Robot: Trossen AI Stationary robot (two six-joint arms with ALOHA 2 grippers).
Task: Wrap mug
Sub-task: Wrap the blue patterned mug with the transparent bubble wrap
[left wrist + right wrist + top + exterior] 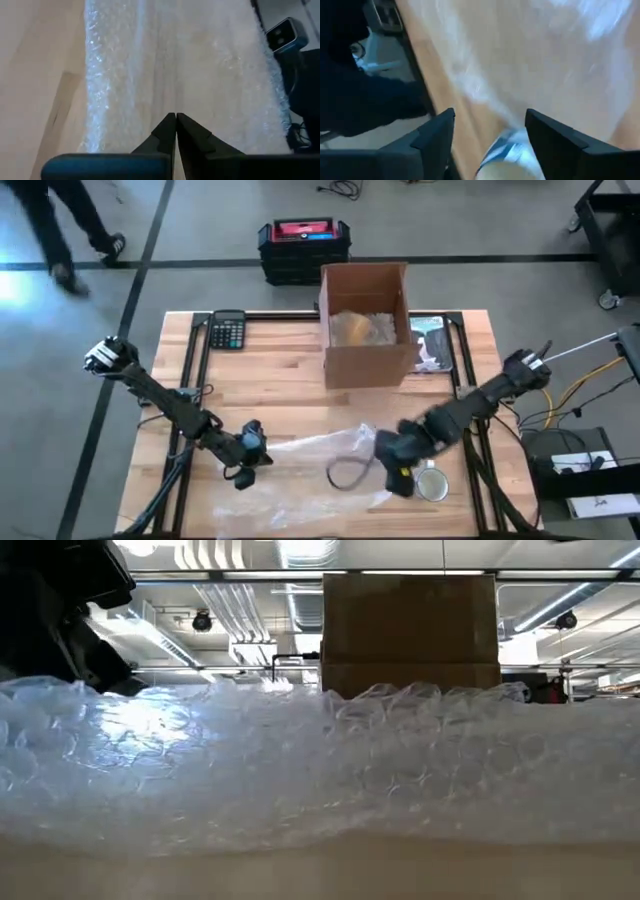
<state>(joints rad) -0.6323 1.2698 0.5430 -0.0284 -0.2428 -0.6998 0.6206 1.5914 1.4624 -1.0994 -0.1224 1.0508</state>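
The wooden table fills most of the high view. On it, toward twelve o'clock of its middle, stands an open cardboard box; the same box rises behind everything in the low view. A sheet of bubble wrap lies across the table's six o'clock half, and in the low view it spreads across the whole foreground.

The left gripper sits at the nine o'clock edge of the wrap, its fingers pressed together tip to tip; whether a fold of the film is caught between them is hard to tell. The right gripper is at the wrap's three o'clock edge, fingers spread wide, and looks motion-blurred.

A calculator lies at the table's eleven o'clock corner. The mug lies just at four o'clock of the right gripper, off the wrap, its pale rim showing between the fingers in the right wrist view.
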